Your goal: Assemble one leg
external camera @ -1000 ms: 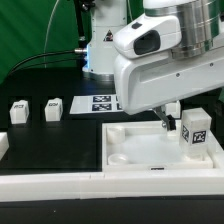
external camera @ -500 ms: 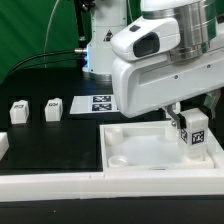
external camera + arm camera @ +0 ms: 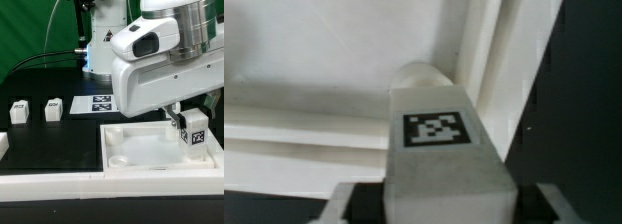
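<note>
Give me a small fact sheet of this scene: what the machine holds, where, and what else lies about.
end effector: shut on one leg
held leg: upright, tag toward the exterior camera, at the tray's corner on the exterior view's right
tray: large, white, lying on the black table
leg touching tray: yes
loose legs: three, two apart at the exterior view's left and one behind the tray
marker board: flat, behind the tray

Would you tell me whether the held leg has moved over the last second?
Hardly, if at all: the leg stayed at the tray's corner while the gripper closed on it.
</note>
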